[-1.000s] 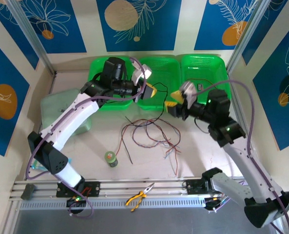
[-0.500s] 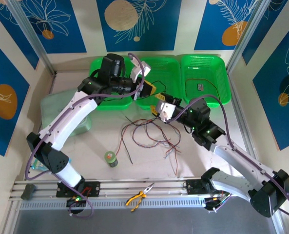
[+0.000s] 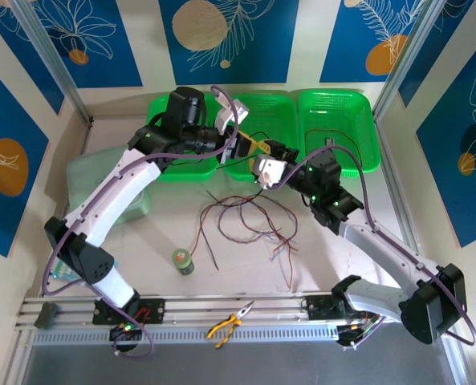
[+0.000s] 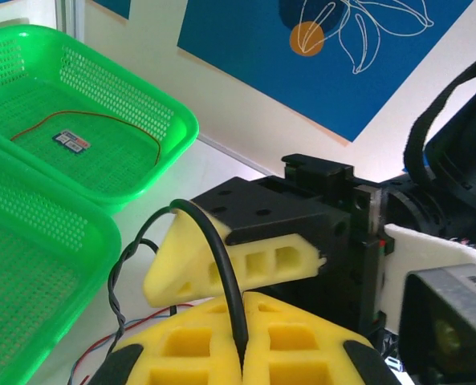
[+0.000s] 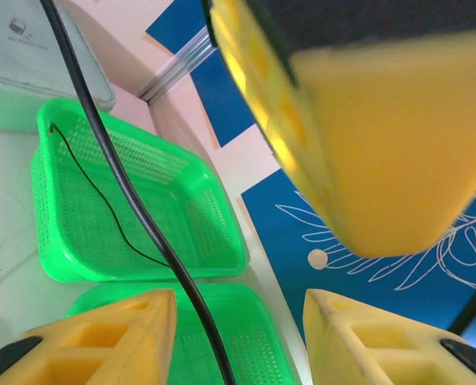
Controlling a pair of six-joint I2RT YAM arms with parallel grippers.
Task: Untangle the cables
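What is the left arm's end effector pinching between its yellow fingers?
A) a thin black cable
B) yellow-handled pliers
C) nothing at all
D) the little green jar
A: in the left wrist view, the left end effector is closed on a black cable that arches up out of it.

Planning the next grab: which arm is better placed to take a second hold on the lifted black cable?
Right: the right tool is open with the black cable running between its fingers, close beside the left tool, which is shut on that cable.
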